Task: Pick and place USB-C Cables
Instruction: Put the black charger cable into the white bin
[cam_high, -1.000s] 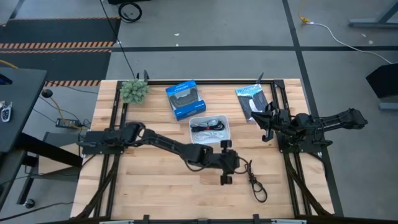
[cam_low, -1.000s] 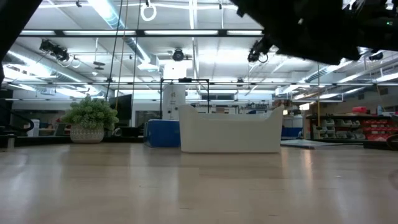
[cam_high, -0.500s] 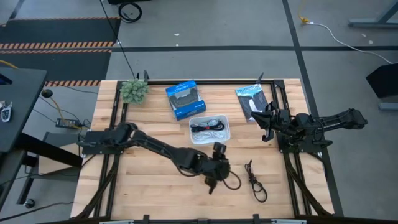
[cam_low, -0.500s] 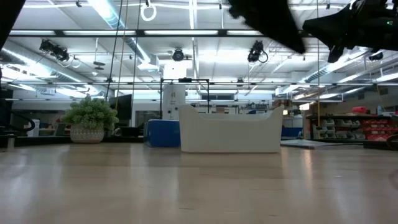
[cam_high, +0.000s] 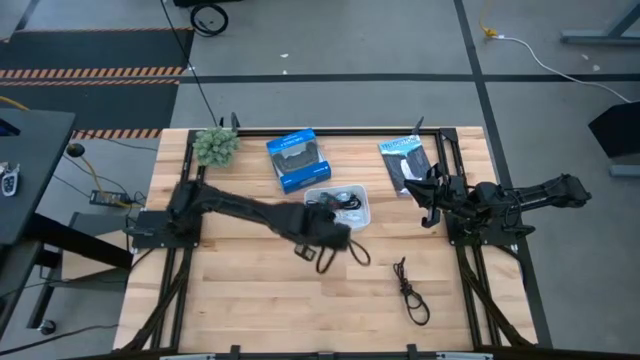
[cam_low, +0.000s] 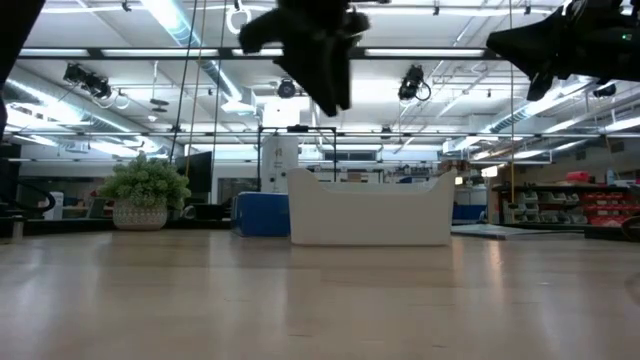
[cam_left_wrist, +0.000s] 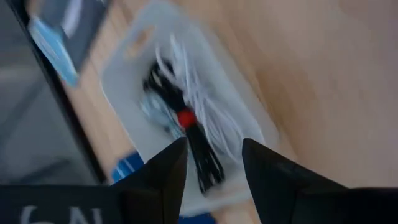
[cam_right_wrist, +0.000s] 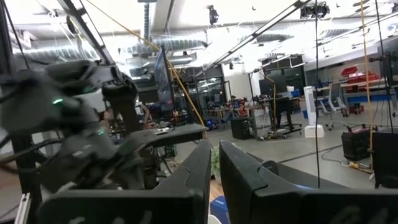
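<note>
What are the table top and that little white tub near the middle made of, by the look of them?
The table top looks like wood: pale planks with visible grain and seams, with a smooth, slightly glossy finish. The white tub seems to be plastic: thin, slightly translucent walls with rounded corners and a matte, milky look. Neither can be confirmed by sight alone.

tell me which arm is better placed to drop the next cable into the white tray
Left. The left gripper hangs beside the white tray with nothing in it; the right gripper waits at the right edge.
</note>
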